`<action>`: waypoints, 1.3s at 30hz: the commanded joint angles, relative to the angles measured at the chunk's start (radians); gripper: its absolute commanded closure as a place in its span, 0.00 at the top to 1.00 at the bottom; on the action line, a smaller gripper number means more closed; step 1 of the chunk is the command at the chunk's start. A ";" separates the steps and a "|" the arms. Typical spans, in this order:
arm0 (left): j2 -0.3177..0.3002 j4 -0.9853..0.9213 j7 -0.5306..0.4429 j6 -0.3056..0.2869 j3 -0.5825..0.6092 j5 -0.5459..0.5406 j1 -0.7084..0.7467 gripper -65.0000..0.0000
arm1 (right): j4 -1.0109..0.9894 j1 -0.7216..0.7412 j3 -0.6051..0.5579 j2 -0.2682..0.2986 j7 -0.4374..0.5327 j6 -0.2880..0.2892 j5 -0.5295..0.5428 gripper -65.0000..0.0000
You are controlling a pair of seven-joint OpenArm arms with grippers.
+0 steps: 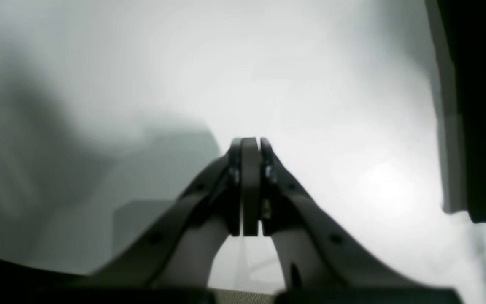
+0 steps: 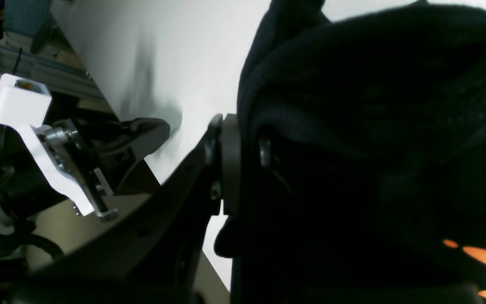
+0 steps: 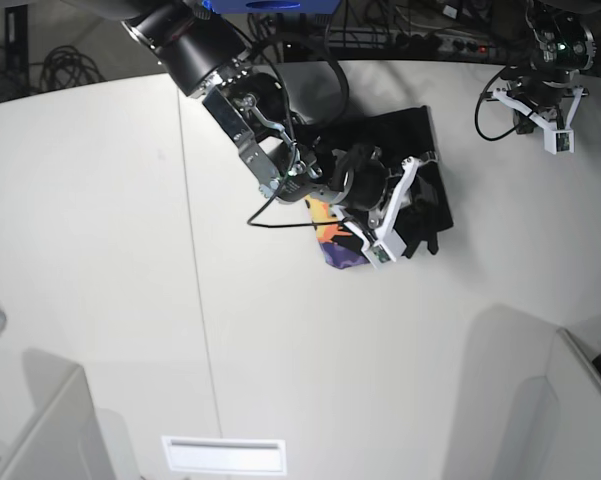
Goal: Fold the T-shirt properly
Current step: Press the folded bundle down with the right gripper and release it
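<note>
The black T-shirt (image 3: 412, 165) lies bunched at the back middle of the white table (image 3: 100, 250). A fold at its near left end shows the orange and purple print (image 3: 336, 246). My right arm's wrist (image 3: 365, 185) reaches over that fold. In the right wrist view my right gripper (image 2: 245, 156) is shut on a thick edge of the black T-shirt (image 2: 373, 126), which fills the view, with a bit of orange print (image 2: 485, 257) at the lower right. My left gripper (image 1: 250, 145) is shut on nothing above bare table, far back right by the left arm (image 3: 545, 100).
A dark area (image 1: 479, 105) lies beyond the table's edge beside the left gripper. Cables (image 3: 400, 25) run along the back. A white slot (image 3: 223, 455) sits at the table's front edge, with grey panels at the front left (image 3: 50, 430) and front right (image 3: 570, 400).
</note>
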 commanded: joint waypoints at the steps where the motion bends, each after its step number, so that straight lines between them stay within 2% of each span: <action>1: -0.009 0.017 -0.016 -0.002 -0.003 -0.011 0.003 0.00 | 0.018 0.023 -0.002 -0.016 0.018 0.006 0.016 0.00; 16: -0.013 0.015 -0.016 -0.002 -0.005 -0.011 0.003 0.00 | -0.023 0.025 -0.002 -0.016 0.023 0.006 0.019 0.00; 17: -0.013 0.015 -0.016 -0.002 -0.005 -0.011 0.003 0.00 | -0.023 0.025 -0.002 -0.016 0.023 0.006 0.019 0.07; 19: -0.013 0.017 -0.016 -0.002 -0.005 -0.012 0.003 0.00 | -0.023 0.025 -0.002 -0.016 0.023 0.006 0.019 0.29; 21: -0.013 0.017 -0.016 -0.002 -0.005 -0.012 0.003 0.00 | -0.023 0.025 -0.002 -0.016 0.023 0.006 0.019 0.46; 23: -0.013 0.017 -0.016 -0.002 -0.006 -0.012 0.005 0.00 | -0.023 0.025 -0.002 -0.016 0.024 0.006 0.019 0.53; 33: -0.007 0.104 -0.016 -0.009 -0.005 -0.031 0.082 0.00 | 0.069 0.031 0.001 -0.008 0.024 0.006 0.018 0.54; 37: -0.016 0.107 -0.016 -0.056 -0.006 -0.207 0.125 0.00 | 0.126 0.028 0.007 0.029 0.024 0.006 0.015 0.53; 39: -0.038 0.110 -0.016 -0.067 -0.006 -0.319 0.151 0.00 | 0.130 0.026 0.009 0.052 0.024 0.003 0.013 0.43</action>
